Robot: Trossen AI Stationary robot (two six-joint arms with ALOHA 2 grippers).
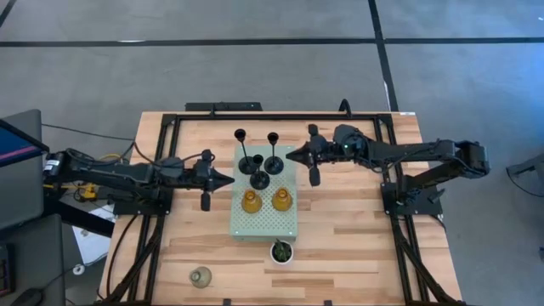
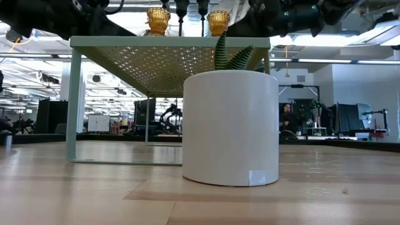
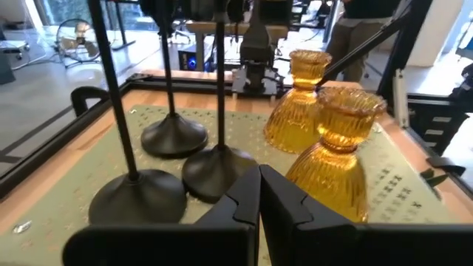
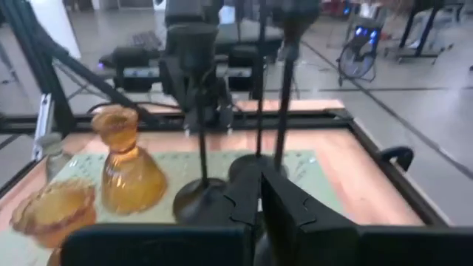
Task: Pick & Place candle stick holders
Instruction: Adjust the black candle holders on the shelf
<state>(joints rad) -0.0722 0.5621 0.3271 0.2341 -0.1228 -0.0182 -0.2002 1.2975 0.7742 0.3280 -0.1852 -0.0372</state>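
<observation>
Three black candle stick holders [image 1: 258, 161] stand upright, stems vertical, on the far half of the pale green perforated board [image 1: 264, 223] at the centre of the tabletop [image 1: 357, 246]. Two amber glass holders [image 1: 266, 201] stand upright side by side just nearer on the same board. One clear-grey glass holder [image 1: 201, 276] stands on the tabletop near its front edge, well apart from the board. A small green plant [image 1: 281, 251] in a white pot sits just beside the board's near edge.

The left gripper [image 1: 228, 178] hovers at the board's left edge, jaws pressed together. The right gripper [image 1: 293, 155] hovers at the board's far right corner, jaws pressed together.
</observation>
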